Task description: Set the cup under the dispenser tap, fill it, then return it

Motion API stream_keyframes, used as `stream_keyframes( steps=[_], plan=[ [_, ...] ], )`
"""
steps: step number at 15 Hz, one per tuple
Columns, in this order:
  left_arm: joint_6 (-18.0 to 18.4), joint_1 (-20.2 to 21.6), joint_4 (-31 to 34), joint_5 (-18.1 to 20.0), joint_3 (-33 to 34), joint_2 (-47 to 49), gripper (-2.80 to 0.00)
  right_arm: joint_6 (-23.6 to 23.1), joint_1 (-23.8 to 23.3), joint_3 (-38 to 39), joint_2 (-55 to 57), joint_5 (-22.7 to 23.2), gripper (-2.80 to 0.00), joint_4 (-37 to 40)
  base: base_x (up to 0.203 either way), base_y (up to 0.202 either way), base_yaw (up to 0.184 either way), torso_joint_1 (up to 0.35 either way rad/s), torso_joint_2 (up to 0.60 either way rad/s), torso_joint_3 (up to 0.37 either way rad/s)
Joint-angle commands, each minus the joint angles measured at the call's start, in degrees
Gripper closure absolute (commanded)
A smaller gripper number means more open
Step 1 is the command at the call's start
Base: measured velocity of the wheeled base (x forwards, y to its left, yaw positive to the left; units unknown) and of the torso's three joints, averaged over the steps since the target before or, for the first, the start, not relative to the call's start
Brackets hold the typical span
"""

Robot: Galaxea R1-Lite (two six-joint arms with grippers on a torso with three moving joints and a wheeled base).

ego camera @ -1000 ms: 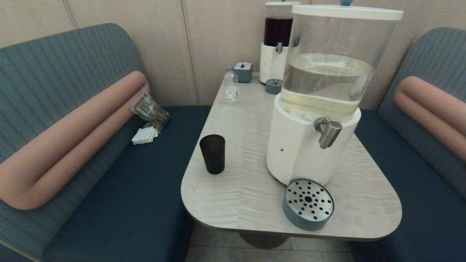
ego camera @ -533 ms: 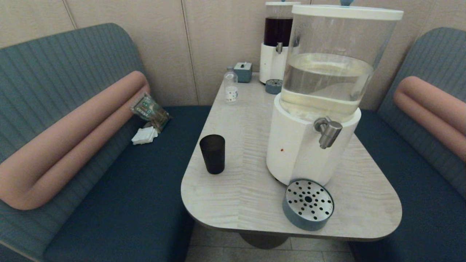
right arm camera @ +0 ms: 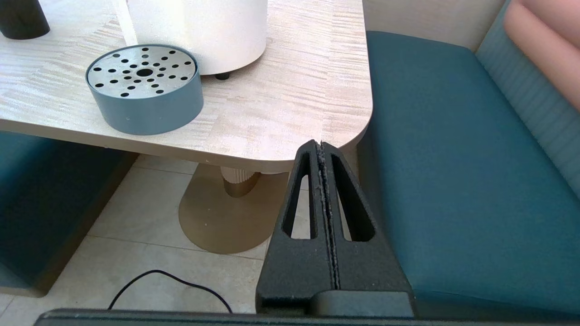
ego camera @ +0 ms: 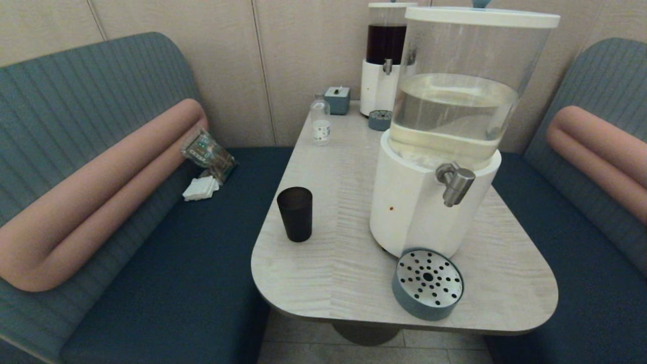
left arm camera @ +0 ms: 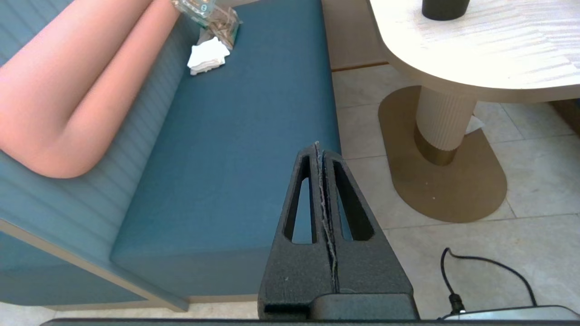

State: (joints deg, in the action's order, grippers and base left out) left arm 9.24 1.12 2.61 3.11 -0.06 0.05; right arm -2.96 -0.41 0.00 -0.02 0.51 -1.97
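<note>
The dark cup point(ego camera: 295, 213) stands upright near the table's left edge; its base also shows in the left wrist view point(left arm camera: 445, 9) and the right wrist view point(right arm camera: 21, 19). The steel dispenser tap point(ego camera: 456, 182) juts from the white base of the big clear-tank dispenser point(ego camera: 445, 136), above a round perforated drip tray point(ego camera: 428, 283). Neither arm shows in the head view. My left gripper point(left arm camera: 317, 147) is shut and empty, low beside the left bench. My right gripper point(right arm camera: 320, 146) is shut and empty, just below the table's near right corner.
A small clear bottle point(ego camera: 320, 122), a teal box point(ego camera: 337, 99) and a second dispenser with dark liquid point(ego camera: 385, 60) stand at the table's far end. Benches flank the table point(ego camera: 328, 273); a wrapper and napkins point(ego camera: 202, 188) lie on the left one. A cable point(left arm camera: 480, 267) lies on the floor.
</note>
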Motion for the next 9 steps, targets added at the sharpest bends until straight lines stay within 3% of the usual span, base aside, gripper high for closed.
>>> stream_keyframes(
  steps=[1, 9],
  plan=[
    [-0.01, 0.02, 0.20, 0.06, 0.06, 0.13, 0.00, -0.03, -0.02, 0.79, 0.02, 0.02, 0.00, -0.05, 0.000, 0.000, 0.000, 0.000, 0.00, 0.000],
    [-0.19, 0.02, 0.12, -0.03, 0.06, 0.13, 0.00, -0.29, -0.02, 0.88, 0.02, -0.07, 0.00, -0.11, 0.000, 0.000, 0.000, 0.000, 0.00, 0.000]
  ],
)
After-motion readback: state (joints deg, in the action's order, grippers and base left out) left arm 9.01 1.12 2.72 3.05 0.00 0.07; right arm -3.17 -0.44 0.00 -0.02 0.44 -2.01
